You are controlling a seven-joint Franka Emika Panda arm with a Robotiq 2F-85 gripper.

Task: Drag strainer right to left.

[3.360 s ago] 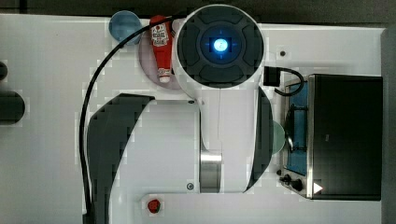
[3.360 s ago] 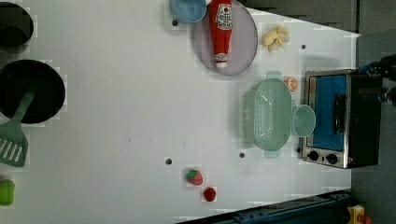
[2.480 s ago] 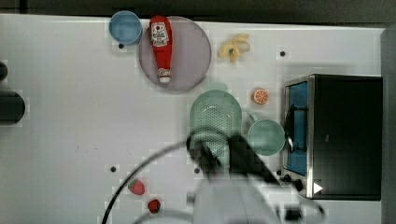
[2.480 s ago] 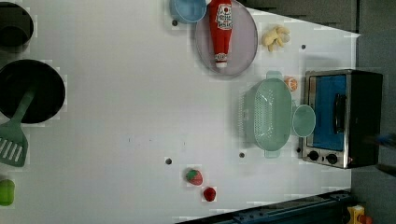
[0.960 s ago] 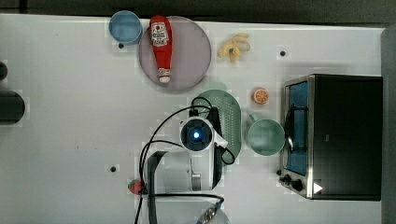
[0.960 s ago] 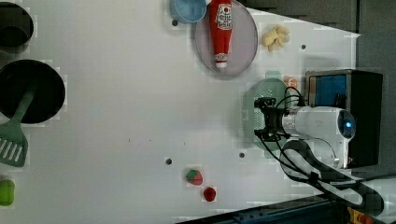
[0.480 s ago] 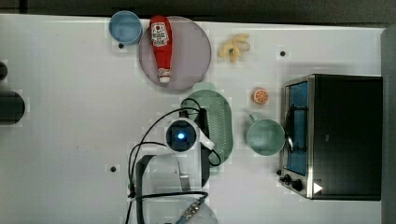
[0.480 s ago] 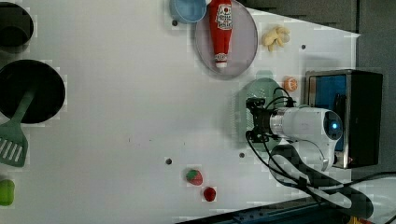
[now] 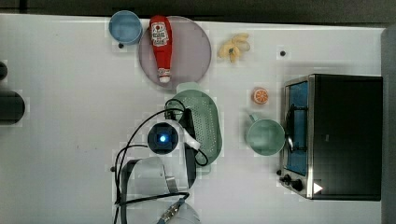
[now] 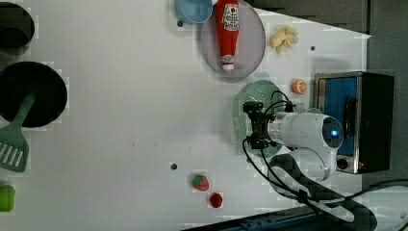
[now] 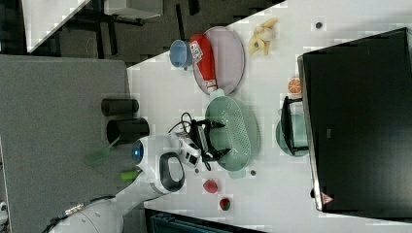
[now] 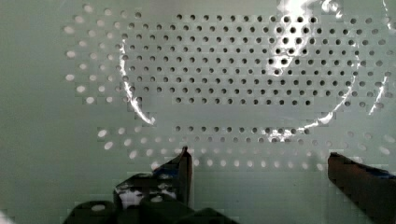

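While the arm was reaching in a moment ago, the strainer [image 9: 205, 123] sat close by the mug [image 9: 265, 136]; now a clear strip of white table [image 9: 70, 116] lies between them, and the strainer has slid toward the top view's left, its upper tab just beside the plate [image 9: 187, 49].

Going left to right in the top view: the wrist sits over the strainer's left rim, and the gripper [image 10: 255, 126] is down inside the basin. The wrist view shows its fingers [image 12: 180, 172] spread apart over the perforated floor, clamped on nothing, so I judge it is pushing the strainer along from the inside, not holding it. Beyond the gripper to the right lie the rest of the basin, then the mug, then the toaster oven [image 9: 336, 135].

The drag looks well begun, with plenty of free table left ahead.
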